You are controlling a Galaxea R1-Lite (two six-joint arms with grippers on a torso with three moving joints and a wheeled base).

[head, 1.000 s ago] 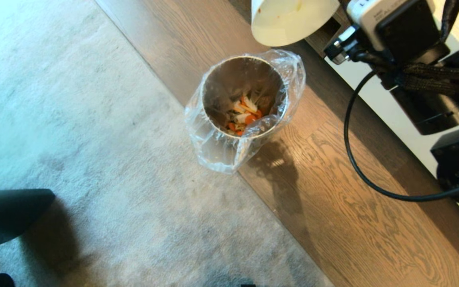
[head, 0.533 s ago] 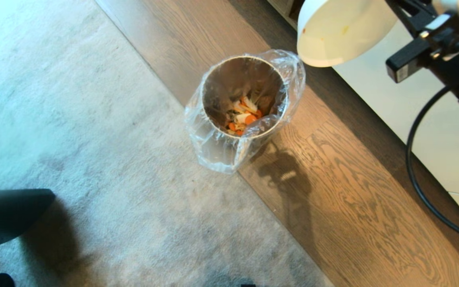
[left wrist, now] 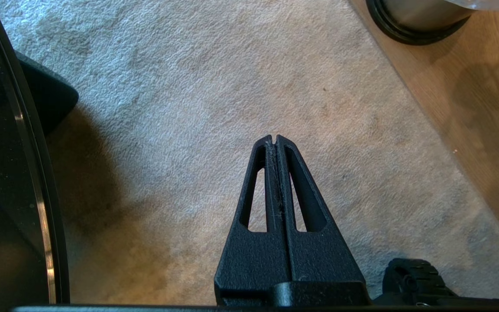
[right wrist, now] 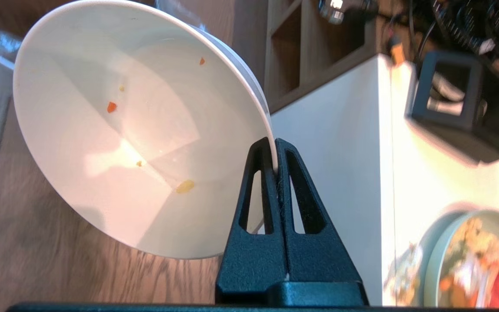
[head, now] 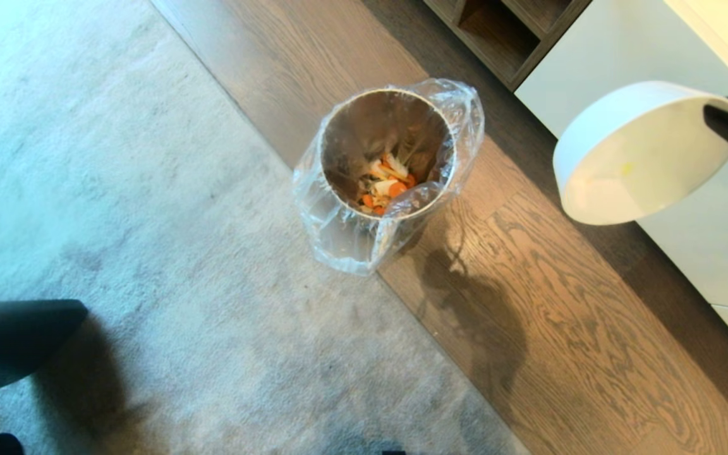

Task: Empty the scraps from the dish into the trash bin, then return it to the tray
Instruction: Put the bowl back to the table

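Dump step looks done: scraps (head: 384, 183) sit in the trash bin (head: 386, 158) on the floor. Right gripper (right wrist: 274, 149) clamps the dish (right wrist: 124, 130) by its rim, tilted, off beside the bin, only crumbs inside. Left gripper (left wrist: 274, 141) closed, idle over carpet. Left: return to tray, not visible.

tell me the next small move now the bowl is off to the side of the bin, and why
Probably carry the dish on toward the white counter and level it for the tray, which is out of view. The scraps already lie in the trash bin, only a few crumbs cling inside the tilted dish, and the right tool is shut on its rim. The left tool is parked shut over the carpet.
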